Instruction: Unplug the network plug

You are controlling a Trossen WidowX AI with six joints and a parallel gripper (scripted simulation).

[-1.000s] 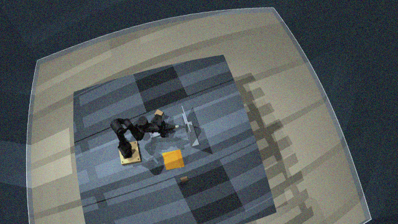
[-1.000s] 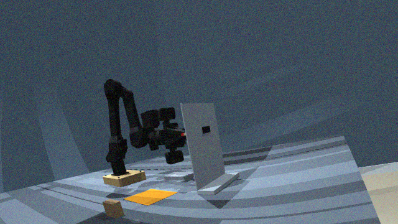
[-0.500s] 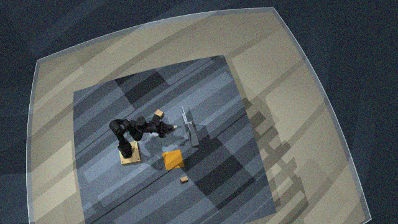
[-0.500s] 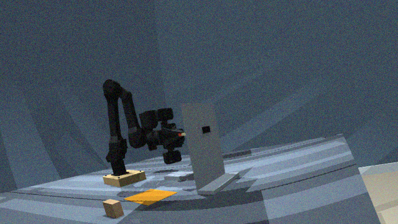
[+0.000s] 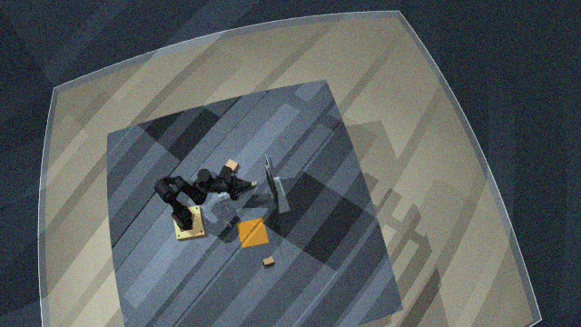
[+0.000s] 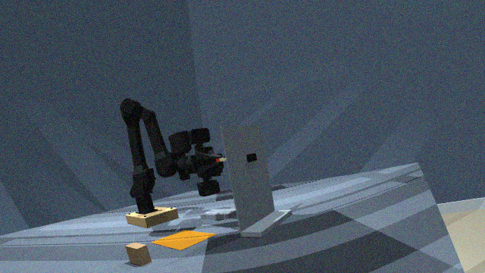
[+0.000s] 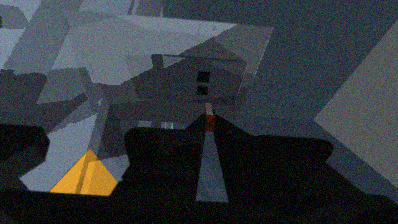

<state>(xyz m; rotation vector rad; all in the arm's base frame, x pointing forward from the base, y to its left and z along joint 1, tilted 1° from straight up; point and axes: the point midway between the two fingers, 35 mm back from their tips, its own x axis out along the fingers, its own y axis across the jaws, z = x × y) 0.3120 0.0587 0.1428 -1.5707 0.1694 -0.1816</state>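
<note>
Tool (image 6: pixel 219 159) clamps plug (image 6: pixel 222 159), clear of panel (image 6: pixel 248 182); no legible writing.

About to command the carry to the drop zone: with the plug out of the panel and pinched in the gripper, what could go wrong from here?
1. The black gripper pinches the small red-and-tan network plug only at its fingertips, so a quick swing could twist or drop it.
2. The upright grey panel is close ahead; turning before backing away could clip it.
3. The orange marked square lies below, beside the arm's tan base block; a tan cube sits beyond it. A loose release could land the plug off the mark.
</note>
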